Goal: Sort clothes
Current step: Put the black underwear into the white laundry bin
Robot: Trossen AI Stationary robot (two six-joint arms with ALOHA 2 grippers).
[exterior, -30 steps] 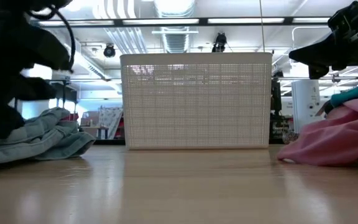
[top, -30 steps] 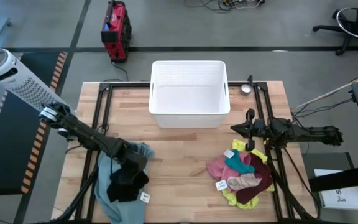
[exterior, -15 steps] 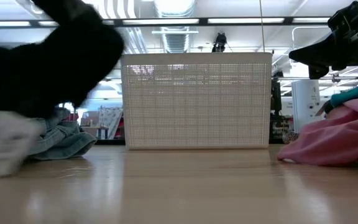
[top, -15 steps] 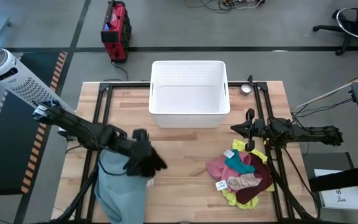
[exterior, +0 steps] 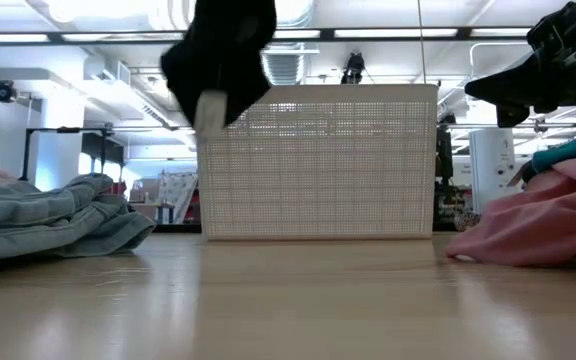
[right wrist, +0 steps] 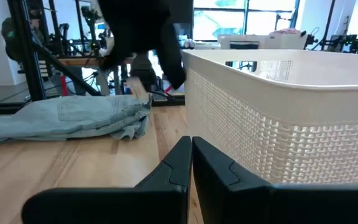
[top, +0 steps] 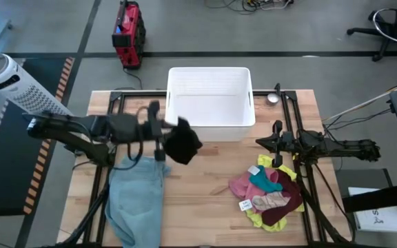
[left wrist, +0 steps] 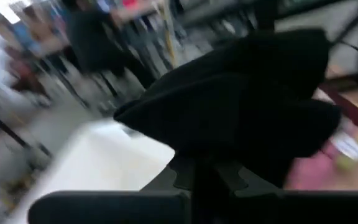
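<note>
My left gripper [top: 164, 133] is shut on a black garment [top: 182, 142], held in the air at the near left corner of the white basket [top: 210, 121]. The garment also shows in the low view [exterior: 223, 60] and in the left wrist view [left wrist: 247, 106]. A light blue garment [top: 135, 200] lies flat on the table at the near left. A pile of pink, teal, maroon and yellow garments [top: 267, 193] lies at the near right. My right gripper [top: 262, 142] is shut and empty, above the table just past that pile. My left gripper holds the black garment by a bunched part [left wrist: 229, 155] at its fingertips; the cloth itself covers the place of contact. The fingers come in about level from the table's left. The garment hangs bunched past and below the fingers, lifted clear of the table [exterior: 218, 100].
The white basket [right wrist: 291, 106] stands at the table's far middle, open at the top. A small round metal thing [top: 273, 98] lies to its right. Black frame rails [top: 116, 124] run along both sides of the table. Bare wood [top: 198, 186] lies between the two cloth heaps.
My left gripper has risen and swung toward the table's far edge and right, toward the basket, carrying the black garment up off the light blue garment. The black garment is now lifted clear. The light blue garment has stayed on the table, now uncovered.
</note>
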